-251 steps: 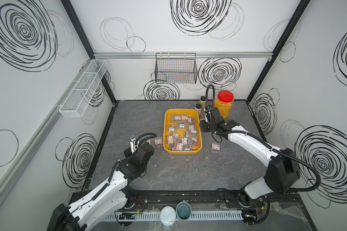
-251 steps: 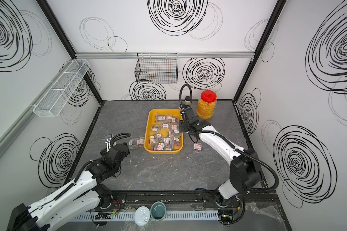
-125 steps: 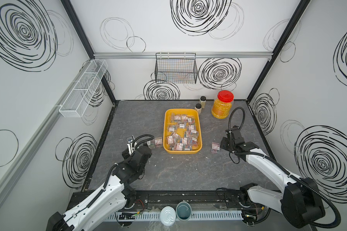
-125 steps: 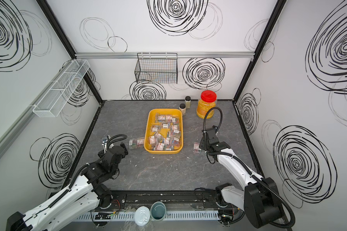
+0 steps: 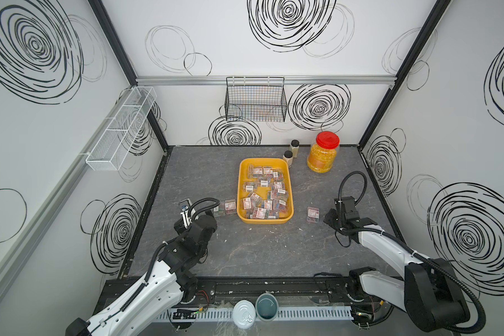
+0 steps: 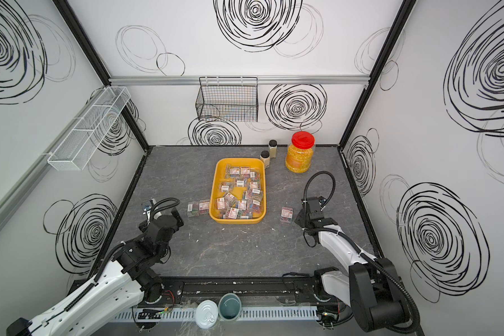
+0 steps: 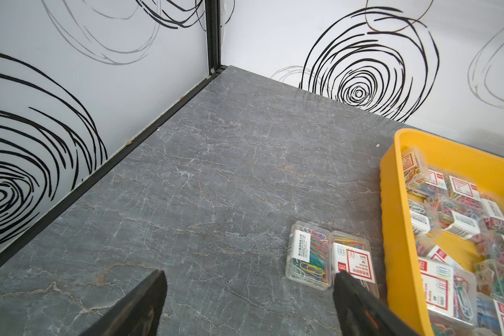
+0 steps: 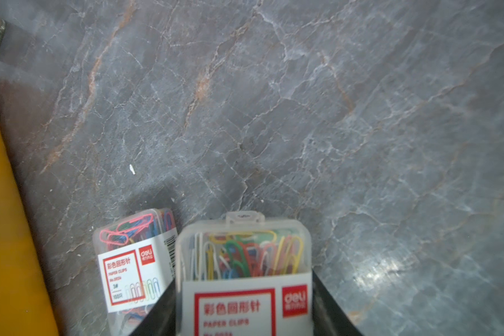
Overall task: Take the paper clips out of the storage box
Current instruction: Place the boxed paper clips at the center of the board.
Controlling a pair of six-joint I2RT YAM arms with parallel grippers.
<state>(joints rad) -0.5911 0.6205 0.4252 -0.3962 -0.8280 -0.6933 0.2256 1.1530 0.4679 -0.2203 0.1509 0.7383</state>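
Just past the near edge of the desk [image 5: 274, 256], a white tin [image 5: 244, 313] and a grey-blue cup [image 5: 266, 305] sit side by side on the rail. The left arm [image 5: 169, 273] reaches in from the near left corner. Its jaws are released, standing wide apart with nothing between them, and they hang over bare desk towards the left edge. Just beyond them a pair of cases [image 7: 329, 256] lies flat on the desk, side by side and touching, just beside the near end of the left wall of the yellow tray [image 5: 240, 186]. The right arm [image 5: 384, 244] comes in from the near right corner, and its jaws are clenched on a case of paper clips [image 8: 243, 261], label up. Whether that case touches the desk cannot be told. Just beside it, on the tray's side, a loose case [image 5: 313, 214] lies flat on the desk, apart from the tray's right wall. The tray stands mid-desk, its long sides running near to far, and holds a heap of cases [image 5: 264, 195], overlapping and tilted. By the tray's far right corner stand two black-capped bottles [image 5: 287, 158], one behind the other. To their right, near the far edge, is a red-lidded jar [image 5: 322, 157] of yellow grains. A black wire basket [image 5: 255, 100] hangs on the back wall and a white mesh rack [image 5: 120, 131] on the left wall.
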